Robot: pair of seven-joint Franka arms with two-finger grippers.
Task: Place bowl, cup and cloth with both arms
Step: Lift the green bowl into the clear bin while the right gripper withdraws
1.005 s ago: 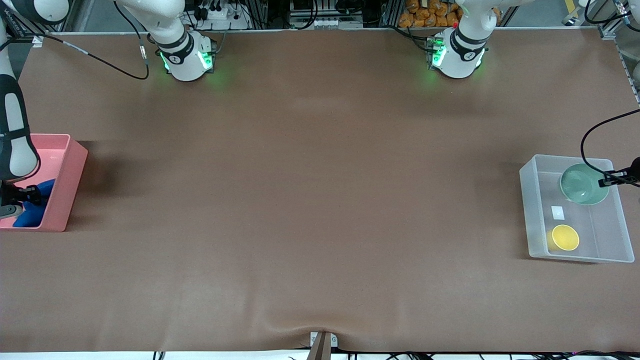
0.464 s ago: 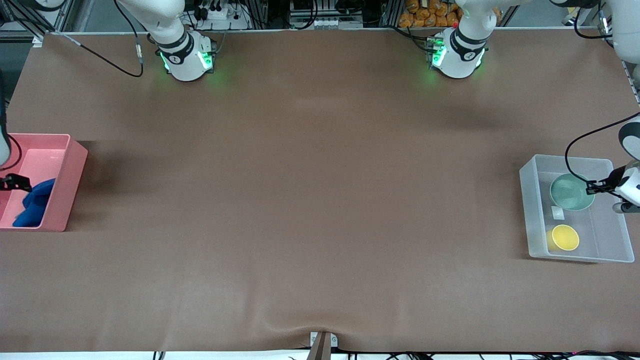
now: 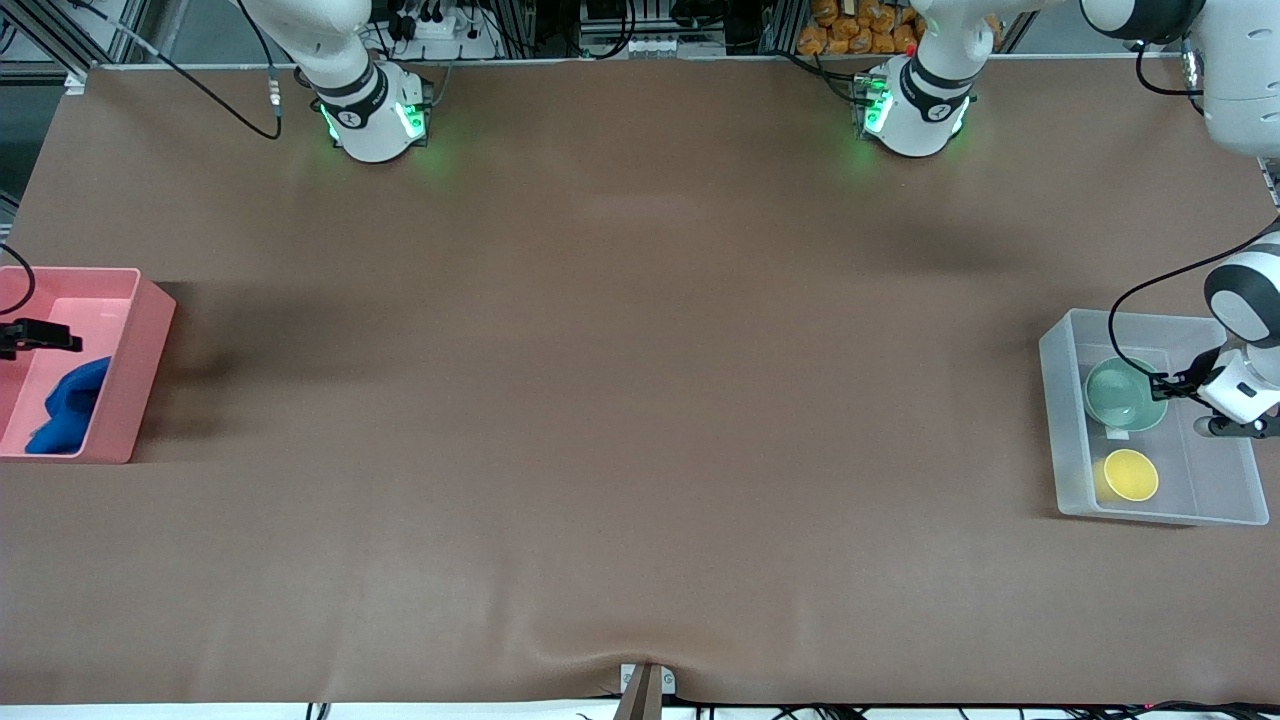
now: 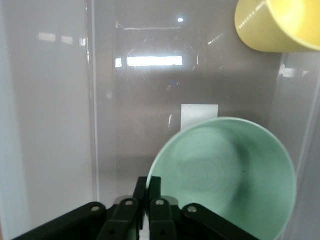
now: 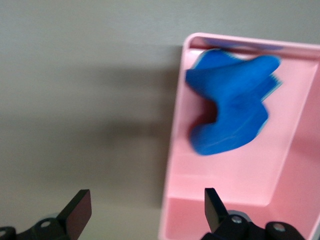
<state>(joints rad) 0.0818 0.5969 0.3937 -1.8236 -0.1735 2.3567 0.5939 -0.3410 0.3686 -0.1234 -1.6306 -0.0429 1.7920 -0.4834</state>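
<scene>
Brown table (image 3: 620, 400): left gripper (image 4: 148, 187) pinches the glossy mint-green bowl's (image 4: 230, 175) rim over the clear plastic bin (image 3: 1062, 400). Right gripper (image 5: 145, 205), jaws spread, hangs above the pink tub's (image 5: 175, 150) 3 o'clock wall beside the crumpled blue cloth (image 5: 230, 110).

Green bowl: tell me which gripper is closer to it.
Left. The left gripper is shut on the bowl rim inside the clear bin. The right gripper hangs open over the pink bin holding the cloth.

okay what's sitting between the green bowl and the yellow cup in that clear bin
Only a small white label on the clear bin's floor lies between the bowl and the cup; front and left wrist views both show it.
</scene>
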